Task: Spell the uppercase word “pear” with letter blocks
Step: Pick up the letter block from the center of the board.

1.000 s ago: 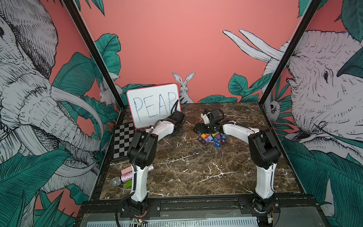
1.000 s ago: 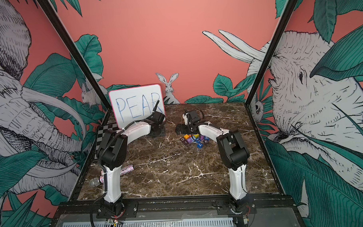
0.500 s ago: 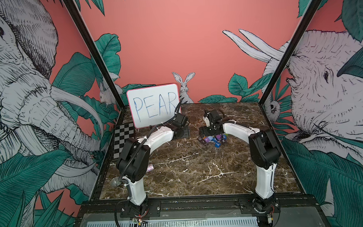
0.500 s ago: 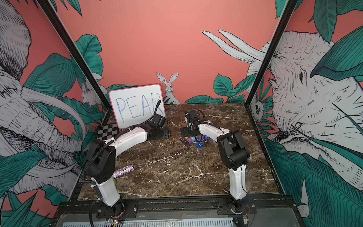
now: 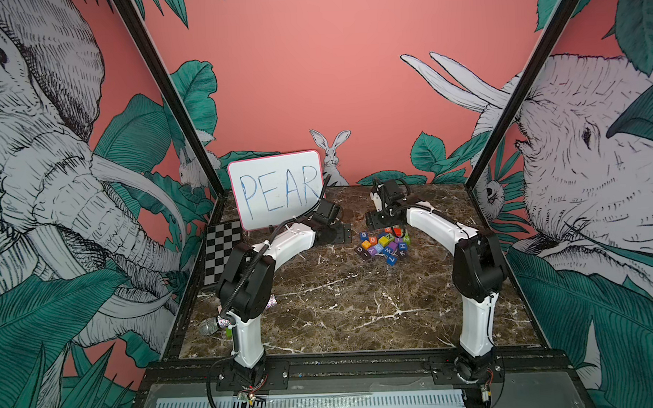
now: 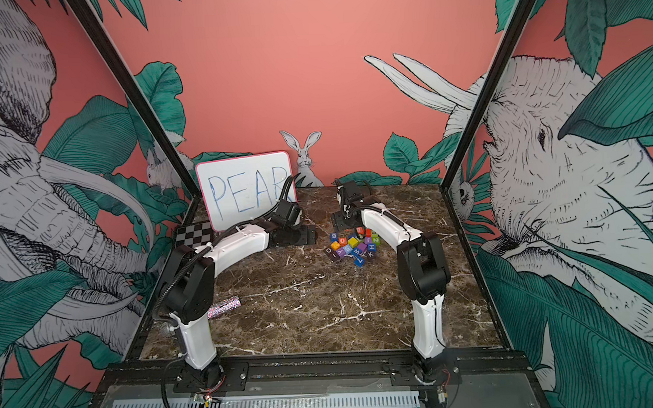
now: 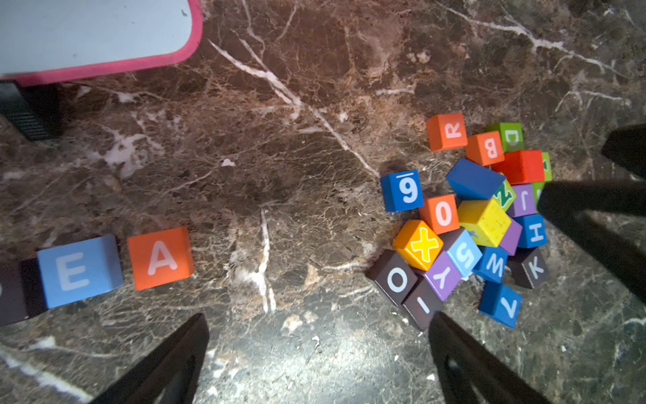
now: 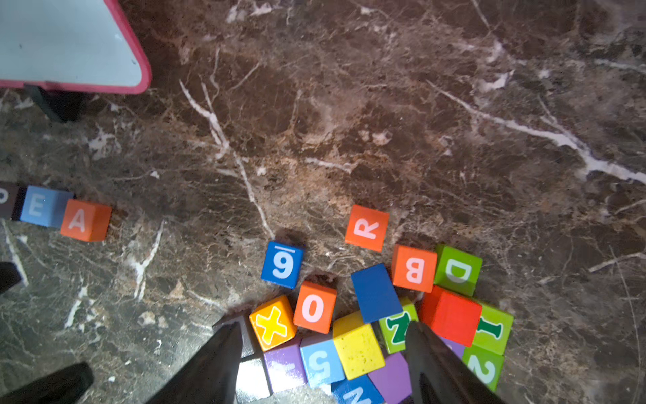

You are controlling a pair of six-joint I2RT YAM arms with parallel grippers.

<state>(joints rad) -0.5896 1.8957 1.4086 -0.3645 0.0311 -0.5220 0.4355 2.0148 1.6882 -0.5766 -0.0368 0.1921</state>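
The letter blocks lie in two groups on the marble. In the left wrist view a dark-brown P [image 7: 14,293], a blue E [image 7: 78,271] and an orange A [image 7: 160,259] form a row. The red-orange R [image 7: 447,132] sits at the far edge of the pile [image 5: 384,244]. My left gripper [image 7: 320,325] is open over bare marble between row and pile, holding nothing. My right gripper [image 8: 323,332] hangs open above the pile with several blocks below its jaws. The R [image 8: 366,228] lies beyond its fingertips. The row is hidden behind the left arm in both top views.
A pink-rimmed whiteboard [image 5: 276,190] reading PEAR stands at the back left, just behind the row. A checkerboard [image 5: 222,253] leans at the left wall. A microphone [image 5: 213,324] lies by the left arm's base. Bare marble [image 5: 358,304] fills the table's front half.
My left gripper has opened wide and drifted a little toward the pile, and its elbow has dropped lower. My right gripper has shifted over the pile with its jaws narrowing.
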